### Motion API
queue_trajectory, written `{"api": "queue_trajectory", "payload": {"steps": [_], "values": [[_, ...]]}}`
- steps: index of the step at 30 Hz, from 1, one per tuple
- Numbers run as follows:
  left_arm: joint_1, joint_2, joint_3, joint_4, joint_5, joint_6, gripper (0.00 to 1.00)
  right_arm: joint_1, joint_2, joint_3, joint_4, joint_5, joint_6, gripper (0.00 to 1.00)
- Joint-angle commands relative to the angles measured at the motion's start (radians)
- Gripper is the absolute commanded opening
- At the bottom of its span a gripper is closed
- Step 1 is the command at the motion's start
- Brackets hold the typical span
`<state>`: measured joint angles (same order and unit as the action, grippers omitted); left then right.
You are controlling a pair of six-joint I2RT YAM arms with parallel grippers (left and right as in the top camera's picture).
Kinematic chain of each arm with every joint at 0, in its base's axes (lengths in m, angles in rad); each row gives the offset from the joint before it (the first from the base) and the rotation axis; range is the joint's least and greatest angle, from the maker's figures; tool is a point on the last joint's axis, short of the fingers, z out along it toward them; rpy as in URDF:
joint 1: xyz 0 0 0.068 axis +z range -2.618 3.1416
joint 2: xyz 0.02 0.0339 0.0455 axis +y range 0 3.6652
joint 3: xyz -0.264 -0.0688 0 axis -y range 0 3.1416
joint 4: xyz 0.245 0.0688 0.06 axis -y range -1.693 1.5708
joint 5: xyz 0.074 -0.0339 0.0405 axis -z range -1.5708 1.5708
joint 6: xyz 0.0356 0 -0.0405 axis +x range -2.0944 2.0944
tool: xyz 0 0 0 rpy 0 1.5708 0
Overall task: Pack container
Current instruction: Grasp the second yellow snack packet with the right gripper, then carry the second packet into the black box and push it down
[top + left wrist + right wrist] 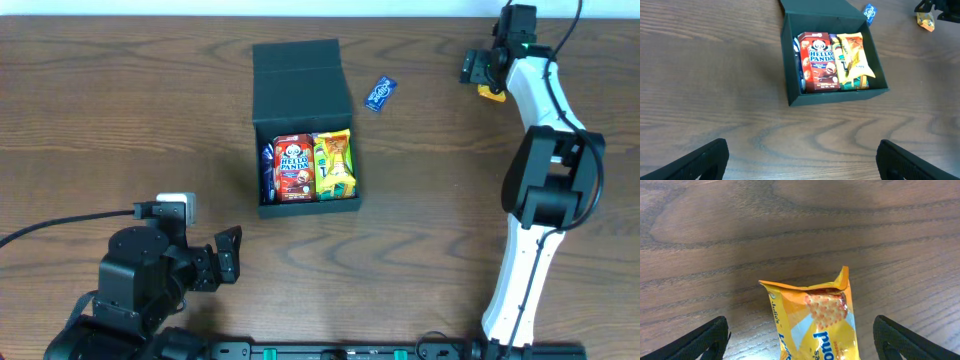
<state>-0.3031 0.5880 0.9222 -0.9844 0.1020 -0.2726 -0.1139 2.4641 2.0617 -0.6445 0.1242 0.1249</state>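
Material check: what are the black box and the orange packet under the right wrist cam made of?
Container: looks like matte cardboard, going by the flat dull panels, crisp folded edges and hinged flap lid.
Orange packet: probably thin plastic film with a slight gloss. It has a wrinkled printed surface and a crimped top seam.

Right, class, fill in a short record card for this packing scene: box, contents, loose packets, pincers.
container: black box, lid open
inside: Hello Panda packet, yellow packet, blue wrapper at left wall
loose: small blue packet beside lid; orange packet
left pincer: open, empty
right pincer: open, over orange packet
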Motion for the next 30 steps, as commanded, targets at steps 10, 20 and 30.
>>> {"api": "queue_trajectory", "payload": {"steps": [10,20,30], "values": [[0.0,-0.002,0.003,0.0,-0.001,0.006,0.95,-0.008,0.053,0.01,0.021,-0.011,-0.01,0.88],[0.0,-0.002,0.003,0.0,-0.001,0.007,0.95,-0.01,0.058,0.01,0.035,-0.045,-0.006,0.72],[0.0,-0.002,0.003,0.0,-0.001,0.006,0.95,-0.01,0.058,0.01,0.034,-0.058,0.039,0.38]]}}
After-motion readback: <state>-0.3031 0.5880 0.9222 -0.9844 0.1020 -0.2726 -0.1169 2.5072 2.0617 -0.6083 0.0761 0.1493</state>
